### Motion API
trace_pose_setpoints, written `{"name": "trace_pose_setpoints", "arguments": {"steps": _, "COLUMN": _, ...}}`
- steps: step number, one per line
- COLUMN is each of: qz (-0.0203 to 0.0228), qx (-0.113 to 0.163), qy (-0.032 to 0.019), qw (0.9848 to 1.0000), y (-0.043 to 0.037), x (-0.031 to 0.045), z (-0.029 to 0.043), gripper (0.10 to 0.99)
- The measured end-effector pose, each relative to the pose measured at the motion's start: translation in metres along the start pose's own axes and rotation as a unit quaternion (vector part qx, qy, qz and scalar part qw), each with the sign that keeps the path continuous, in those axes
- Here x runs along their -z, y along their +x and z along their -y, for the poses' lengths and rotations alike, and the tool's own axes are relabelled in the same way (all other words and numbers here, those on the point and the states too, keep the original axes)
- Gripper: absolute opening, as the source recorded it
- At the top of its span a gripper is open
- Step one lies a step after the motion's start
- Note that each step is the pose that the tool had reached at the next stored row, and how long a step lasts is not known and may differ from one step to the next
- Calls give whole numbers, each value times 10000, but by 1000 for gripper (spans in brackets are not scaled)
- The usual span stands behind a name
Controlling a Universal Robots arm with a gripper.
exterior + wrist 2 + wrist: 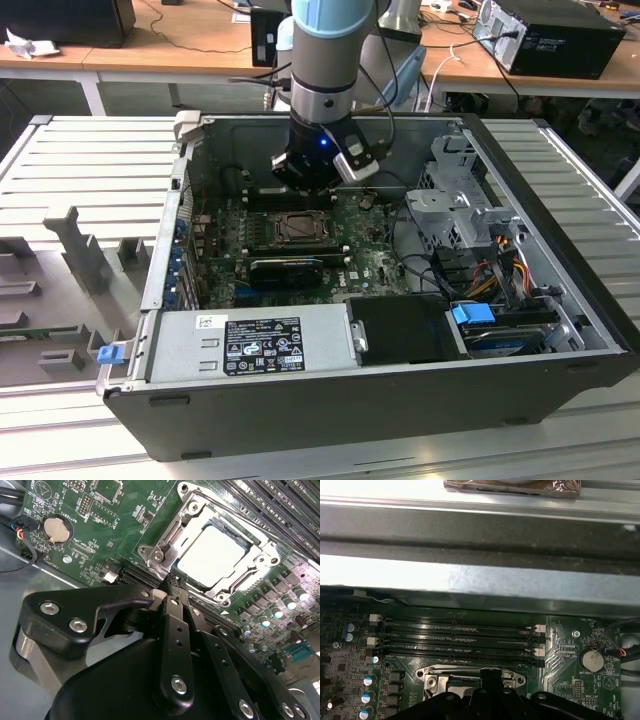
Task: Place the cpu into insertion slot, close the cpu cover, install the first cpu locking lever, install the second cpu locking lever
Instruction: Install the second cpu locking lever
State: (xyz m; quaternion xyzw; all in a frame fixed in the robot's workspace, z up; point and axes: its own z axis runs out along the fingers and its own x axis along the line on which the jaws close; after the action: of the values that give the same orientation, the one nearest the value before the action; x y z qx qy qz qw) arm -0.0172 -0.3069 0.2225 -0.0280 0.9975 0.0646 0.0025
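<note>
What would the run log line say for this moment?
gripper: shut, empty, at socket edge | pale silvery square cpu: seated in socket | thin metal frame cpu cover: closed over it

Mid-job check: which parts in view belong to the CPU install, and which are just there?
Job:
- cpu, seated in the socket
- cpu cover, down around the chip
- gripper, jaws together at the cover's edge

Bystanders:
- coin battery
- memory slots
- power supply
- long black card
- drive cage

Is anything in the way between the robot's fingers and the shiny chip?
Nothing visible. In the second wrist view the gripper sits at the socket's edge, and the cpu lies bare inside the cpu cover frame.
</note>
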Motion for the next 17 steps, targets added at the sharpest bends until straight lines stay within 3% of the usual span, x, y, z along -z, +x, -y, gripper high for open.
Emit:
{"name": "trace_pose_setpoints", "arguments": {"steps": 9, "qz": -1, "qx": -1, "qy": 2, "qw": 10000, "y": 2, "x": 9, "z": 37, "gripper": 106}}
{"name": "trace_pose_setpoints", "arguments": {"steps": 17, "qz": 0, "qx": 0, "qy": 0, "qw": 10000, "y": 1, "x": 111, "z": 30, "gripper": 106}}
